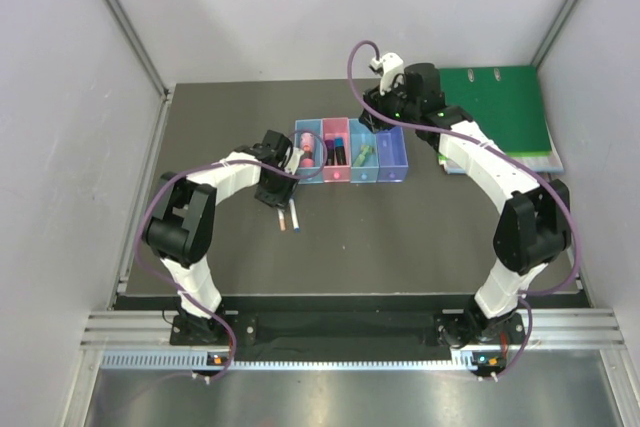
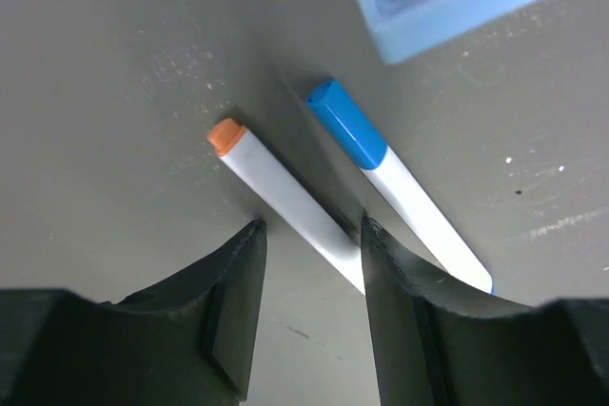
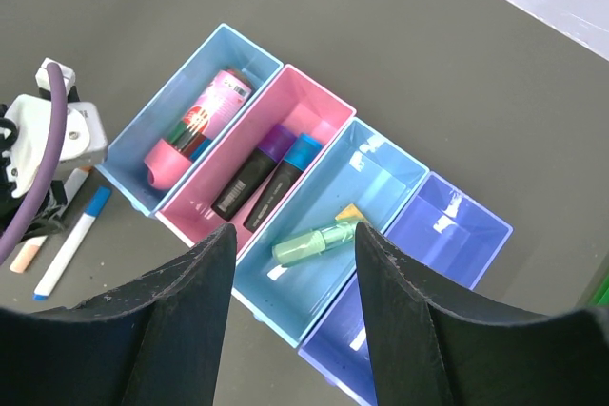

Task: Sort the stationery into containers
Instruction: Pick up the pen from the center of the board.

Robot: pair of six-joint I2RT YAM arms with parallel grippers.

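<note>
Two thin white pens lie side by side on the dark table by the light blue bin (image 2: 447, 2). One has an orange cap (image 2: 276, 183), the other a blue cap (image 2: 409, 202). My left gripper (image 2: 309, 227) is low over them, open, its fingers astride the orange-capped pen's body. My right gripper (image 3: 295, 235) hangs open and empty above the row of bins. The light blue bin (image 3: 128, 154) holds a thick pink marker (image 3: 205, 121). Two black markers (image 3: 262, 178) lie in the pink bin (image 3: 328, 102). A mint green marker (image 3: 314, 240) and a tan eraser (image 3: 349, 213) lie in the blue bin (image 3: 400, 164). The violet-blue bin (image 3: 457, 235) is empty.
A large green ring binder (image 1: 500, 107) lies at the back right, behind the right arm. The bins (image 1: 350, 152) stand in a row mid-table, with the pens (image 1: 290, 215) just in front of their left end. White walls close in the table on three sides.
</note>
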